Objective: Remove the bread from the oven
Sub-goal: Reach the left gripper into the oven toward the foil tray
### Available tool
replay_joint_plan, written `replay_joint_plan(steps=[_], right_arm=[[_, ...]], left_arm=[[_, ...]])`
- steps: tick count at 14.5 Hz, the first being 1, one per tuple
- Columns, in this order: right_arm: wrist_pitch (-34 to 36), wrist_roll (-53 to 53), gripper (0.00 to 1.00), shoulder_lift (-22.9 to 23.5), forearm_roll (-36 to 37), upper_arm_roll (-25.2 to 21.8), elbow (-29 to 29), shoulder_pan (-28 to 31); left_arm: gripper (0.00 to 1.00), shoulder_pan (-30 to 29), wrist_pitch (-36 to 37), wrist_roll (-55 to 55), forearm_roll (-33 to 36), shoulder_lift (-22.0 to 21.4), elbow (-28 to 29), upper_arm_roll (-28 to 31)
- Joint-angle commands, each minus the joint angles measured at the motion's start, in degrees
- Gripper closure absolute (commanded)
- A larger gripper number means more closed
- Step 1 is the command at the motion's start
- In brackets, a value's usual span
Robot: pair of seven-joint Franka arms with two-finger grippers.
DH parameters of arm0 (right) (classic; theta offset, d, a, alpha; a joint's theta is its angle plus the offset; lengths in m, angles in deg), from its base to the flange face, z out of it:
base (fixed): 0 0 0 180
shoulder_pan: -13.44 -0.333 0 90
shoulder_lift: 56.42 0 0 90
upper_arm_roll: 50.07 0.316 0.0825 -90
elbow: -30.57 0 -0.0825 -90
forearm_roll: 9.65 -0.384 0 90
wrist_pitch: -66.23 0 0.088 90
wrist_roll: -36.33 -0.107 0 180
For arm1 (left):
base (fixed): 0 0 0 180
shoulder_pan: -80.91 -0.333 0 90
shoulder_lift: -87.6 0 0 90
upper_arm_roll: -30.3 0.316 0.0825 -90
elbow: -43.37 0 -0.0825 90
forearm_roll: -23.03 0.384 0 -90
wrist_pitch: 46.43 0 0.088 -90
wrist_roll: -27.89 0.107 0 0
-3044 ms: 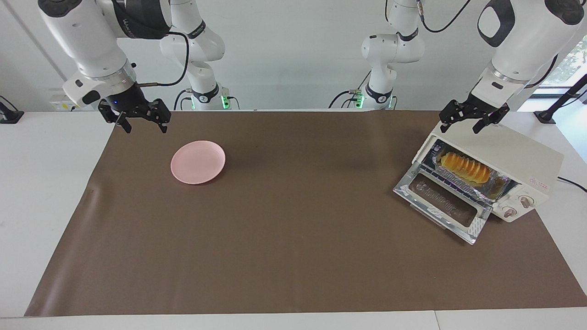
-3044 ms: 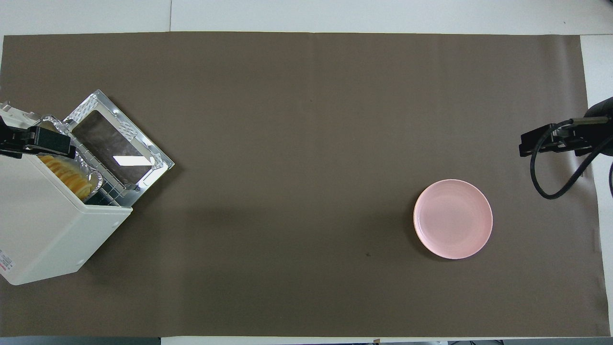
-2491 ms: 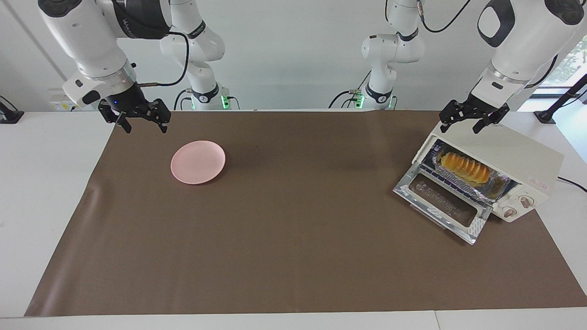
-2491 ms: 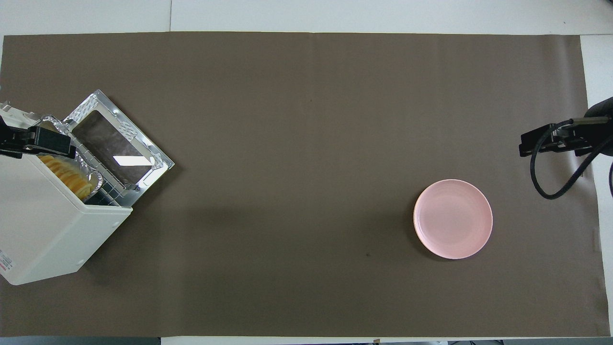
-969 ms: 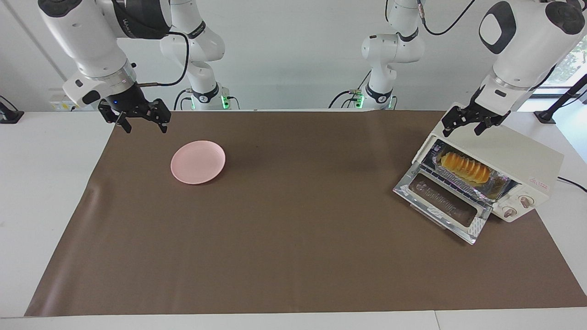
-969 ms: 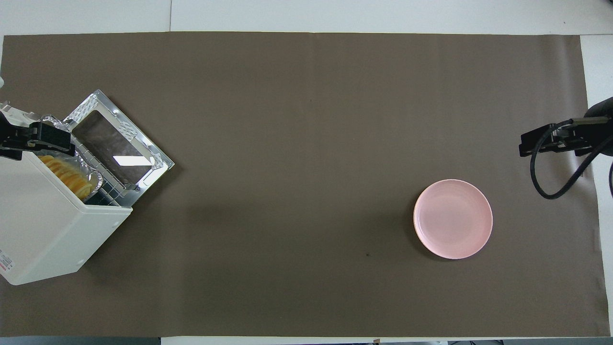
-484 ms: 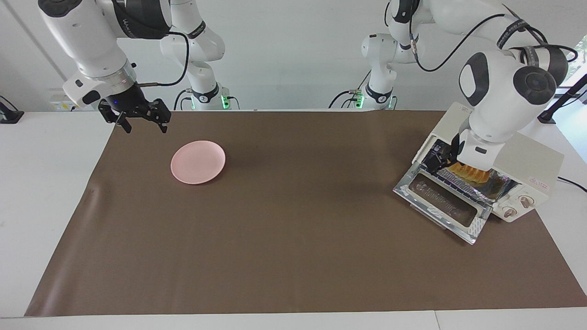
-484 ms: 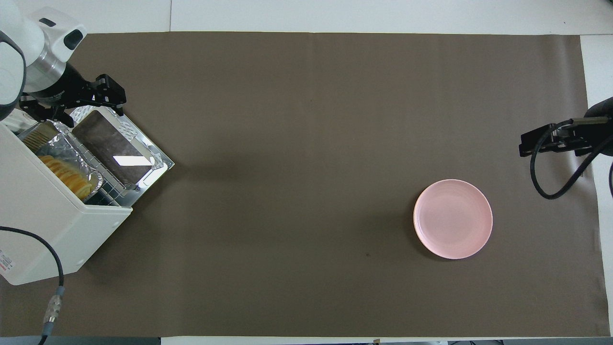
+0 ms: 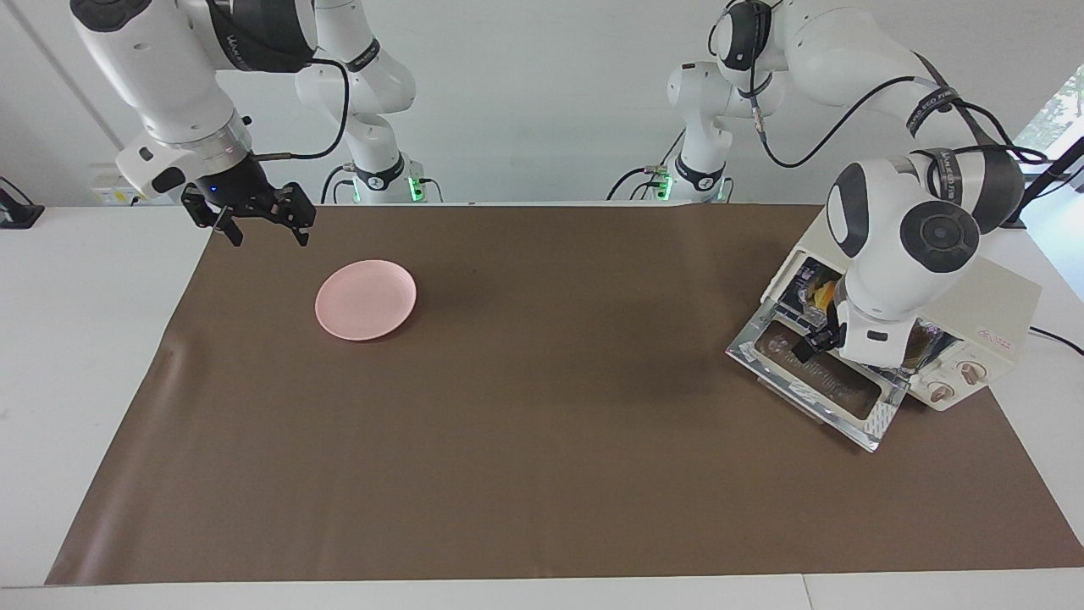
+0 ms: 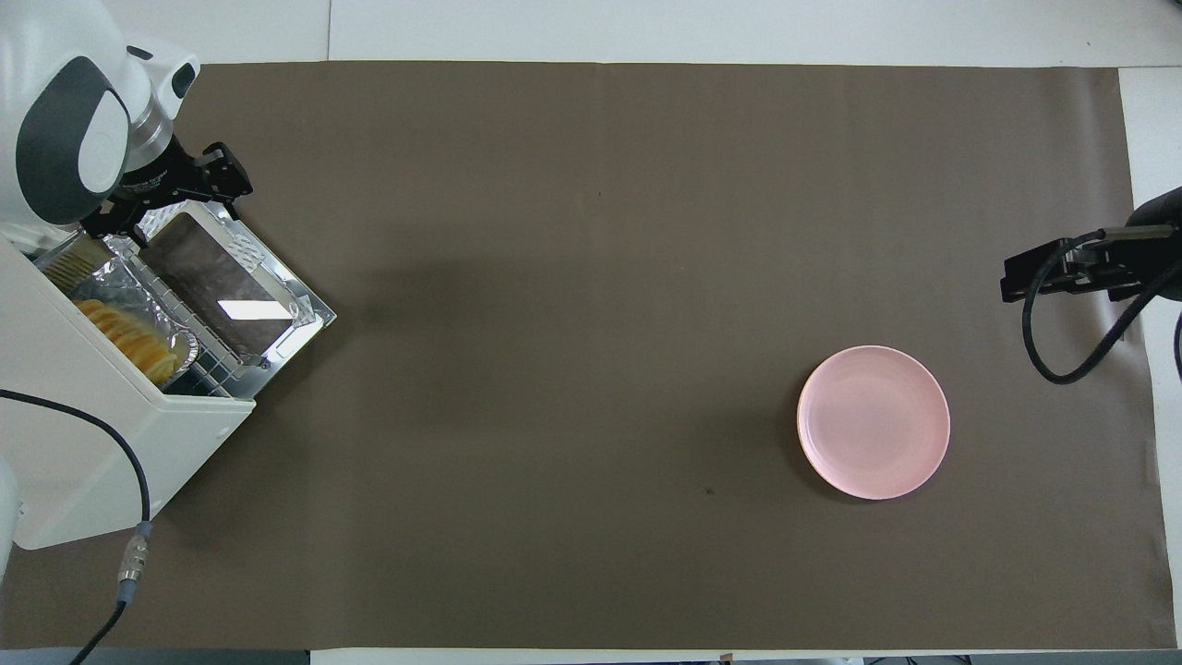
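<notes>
One loaf sits in one open oven, with two robot arms and one plate on the table.

The bread (image 10: 129, 337) lies on a foil tray (image 10: 111, 286) inside the oven (image 10: 88, 443), at the left arm's end of the table. The oven door (image 10: 231, 286) hangs down flat and open. The left gripper (image 10: 171, 199) is up over the end of the door that is farther from the robots, with its fingers spread wide and nothing in them. The right gripper (image 9: 258, 219) waits in the air over the brown mat (image 9: 542, 440) at the right arm's end, with wide fingers and nothing held. The pink plate (image 9: 366, 299) lies near it, with nothing on it and well apart from the oven.
</notes>
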Motion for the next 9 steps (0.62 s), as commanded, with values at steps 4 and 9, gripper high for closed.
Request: replay_joint_plan(steps=[4,9], right_arm=[[-0.2,1.3,0.0,-1.4,-0.3,0.4,1.4,0.7],[-0.1,1.3,0.0,-1.4,-0.3,0.4,1.5,0.7]], left_arm=[[0.0,0.1,-12.4,-8.7,5.3,-8.9,19.1,1.1],[0.0,-0.1,-17.5,-12.1,6.9,-11.3,25.7,2.7]])
